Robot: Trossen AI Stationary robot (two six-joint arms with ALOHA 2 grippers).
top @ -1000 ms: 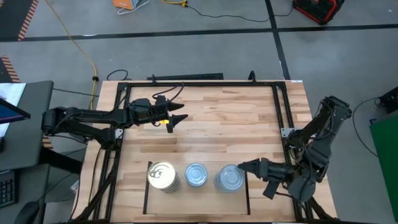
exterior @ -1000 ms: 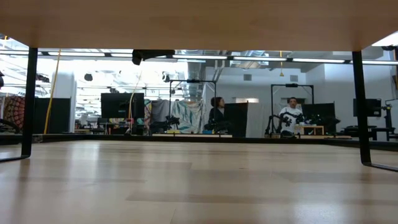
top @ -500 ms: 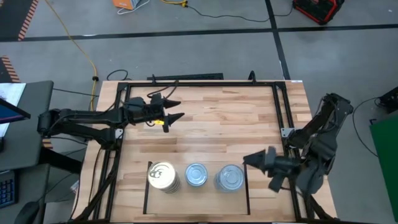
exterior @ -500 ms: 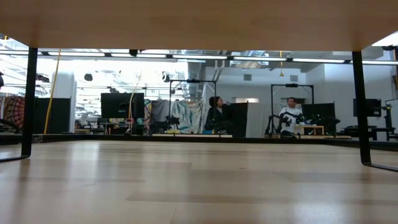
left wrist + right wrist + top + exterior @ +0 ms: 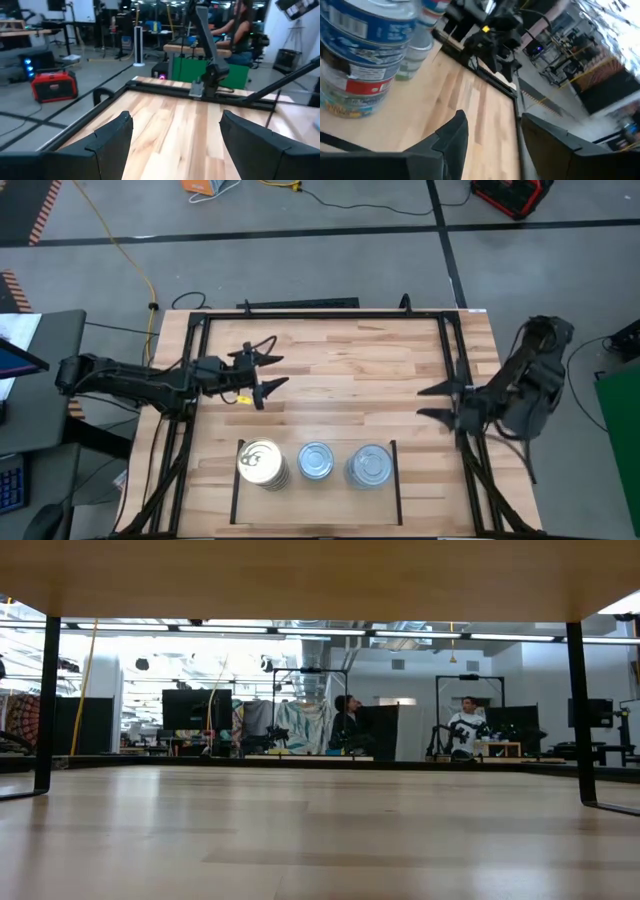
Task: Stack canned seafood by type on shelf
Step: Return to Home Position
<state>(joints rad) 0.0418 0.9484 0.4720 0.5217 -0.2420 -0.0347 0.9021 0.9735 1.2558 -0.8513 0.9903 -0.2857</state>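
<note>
Three stacks of canned seafood stand side by side on the shelf (image 5: 392, 498), a patch of wood bounded by thin black lines at the table's near edge. The left stack (image 5: 260, 463) has a gold top; the middle stack (image 5: 316, 461) and the right stack (image 5: 370, 466) have silver tops. The right wrist view shows blue-sided tins (image 5: 360, 50) piled on each other. My right gripper (image 5: 428, 402) hovers open by the right frame rail, apart from the stacks. My left gripper (image 5: 268, 375) hovers open over the left half of the table, nothing between its fingers (image 5: 112, 137).
A black metal frame (image 5: 300, 315) runs around the tabletop, with posts (image 5: 45, 705) at its sides. Bare wood (image 5: 350, 380) lies between the two grippers. People sit at desks (image 5: 465, 730) in the room beyond the table.
My right gripper has drawn back from the right stack, going up and toward the table's right and far side, and has rolled about its own axis. My left gripper has pulled back toward the table's left edge, rolling a little. The stacks have stayed put.
</note>
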